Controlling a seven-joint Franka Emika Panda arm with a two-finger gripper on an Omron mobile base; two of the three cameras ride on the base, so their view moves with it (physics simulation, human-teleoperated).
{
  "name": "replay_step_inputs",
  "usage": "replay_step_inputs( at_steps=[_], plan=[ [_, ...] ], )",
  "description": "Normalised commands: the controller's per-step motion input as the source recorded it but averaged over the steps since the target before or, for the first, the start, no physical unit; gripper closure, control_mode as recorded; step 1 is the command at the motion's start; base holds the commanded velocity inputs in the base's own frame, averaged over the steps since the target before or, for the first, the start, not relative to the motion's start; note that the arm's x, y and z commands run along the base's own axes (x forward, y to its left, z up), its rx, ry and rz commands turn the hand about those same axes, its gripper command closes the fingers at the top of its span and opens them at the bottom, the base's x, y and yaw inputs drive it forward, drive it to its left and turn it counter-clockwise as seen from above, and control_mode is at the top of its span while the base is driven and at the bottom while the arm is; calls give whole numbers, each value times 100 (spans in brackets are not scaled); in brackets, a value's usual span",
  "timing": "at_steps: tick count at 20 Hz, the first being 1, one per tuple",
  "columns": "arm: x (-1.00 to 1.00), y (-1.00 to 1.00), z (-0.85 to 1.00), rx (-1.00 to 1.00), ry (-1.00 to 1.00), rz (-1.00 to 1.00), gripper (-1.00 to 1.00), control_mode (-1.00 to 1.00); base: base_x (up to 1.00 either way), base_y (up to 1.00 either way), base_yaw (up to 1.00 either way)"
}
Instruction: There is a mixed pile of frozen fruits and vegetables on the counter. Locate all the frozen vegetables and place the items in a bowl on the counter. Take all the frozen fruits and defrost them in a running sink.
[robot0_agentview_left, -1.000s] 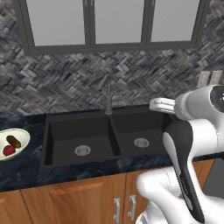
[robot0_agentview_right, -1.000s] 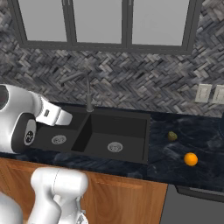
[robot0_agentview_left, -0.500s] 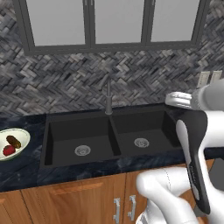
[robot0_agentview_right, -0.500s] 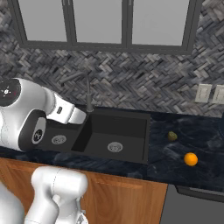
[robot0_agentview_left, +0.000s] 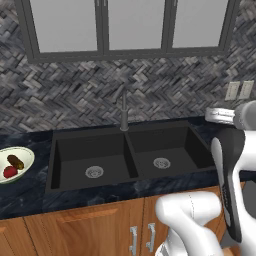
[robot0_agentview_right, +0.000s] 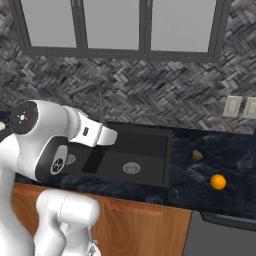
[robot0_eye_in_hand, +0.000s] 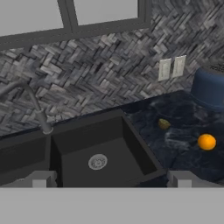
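The claw (robot0_eye_in_hand: 109, 178) hangs spread wide, empty, above the sink's (robot0_eye_in_hand: 98, 151) front rim. Right of the sink on the worktop (robot0_agentview_right: 235, 165) lies the orange ball (robot0_agentview_right: 218, 181), the olive lump (robot0_agentview_right: 197, 155) farther back; at the left end, the bowl (robot0_agentview_left: 26, 156) holds the red and brown items

A dark-framed wall cabinet with frosted panes (robot0_agentview_left: 130, 25) ran above a grey herringbone tile backsplash (robot0_agentview_left: 75, 95). Two white wall outlet plates (robot0_agentview_right: 241, 107) sat on that backsplash at the right. A rounded dark blue appliance (robot0_eye_in_hand: 211, 86) stood near them.
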Motion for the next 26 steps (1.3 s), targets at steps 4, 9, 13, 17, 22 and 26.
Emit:
replay_step_inputs(
  at_steps=[4, 9, 13, 17, 22, 26],
  plan=[
    [0, -44, 0, 0, 4, -9, -100, -100, 0, 0, 0],
    [0, -35, 0, 0, 6, -11, -100, -100, 0, 0, 0],
    [0, -59, 0, 1, 12, -12, -100, -100, 0, 0, 0],
    [1, -64, -12, 2, 16, -6, -100, -100, 0, 0, 0],
    [0, -66, -1, 9, 22, -5, -100, -100, 0, 0, 0],
    [0, -52, -11, 0, 1, 0, -100, -100, 0, 0, 0]
  ],
)
